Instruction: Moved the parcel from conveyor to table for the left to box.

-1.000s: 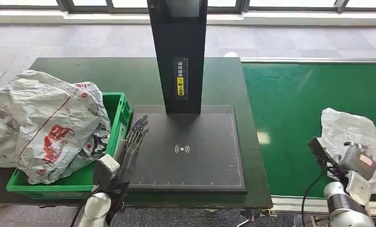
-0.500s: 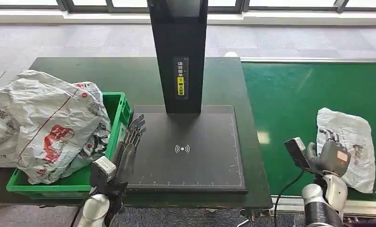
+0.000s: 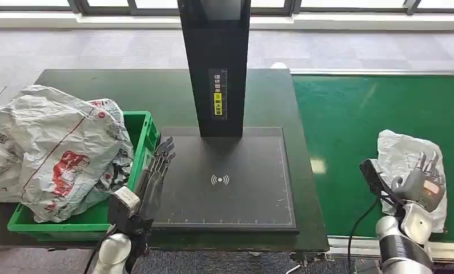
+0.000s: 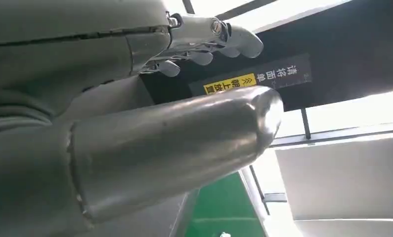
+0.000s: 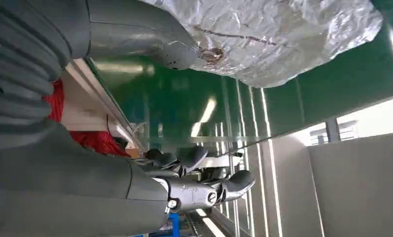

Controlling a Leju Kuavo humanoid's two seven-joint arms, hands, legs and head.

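On my head view the parcel (image 3: pixel 406 165), a crumpled white plastic mailer, lies on the green conveyor (image 3: pixel 356 125) at the right, near its near edge. My right hand (image 3: pixel 423 184) is raised just in front of it with fingers spread wide and holding nothing; from the right wrist view the thumb tip sits close against the parcel's wrinkled skin, though I cannot tell whether it actually touches. My left hand (image 3: pixel 156 174) is stretched out flat, fingers straight and apart, empty, over the near left edge of the black scanner pad (image 3: pixel 230 177) on the dark table (image 3: pixel 127 91). Just left of that hand stands the green box (image 3: pixel 139 128), piled with other white mailer bags (image 3: pixel 53 148). The black scanner post (image 3: pixel 214 63) rises at the far side of the pad.
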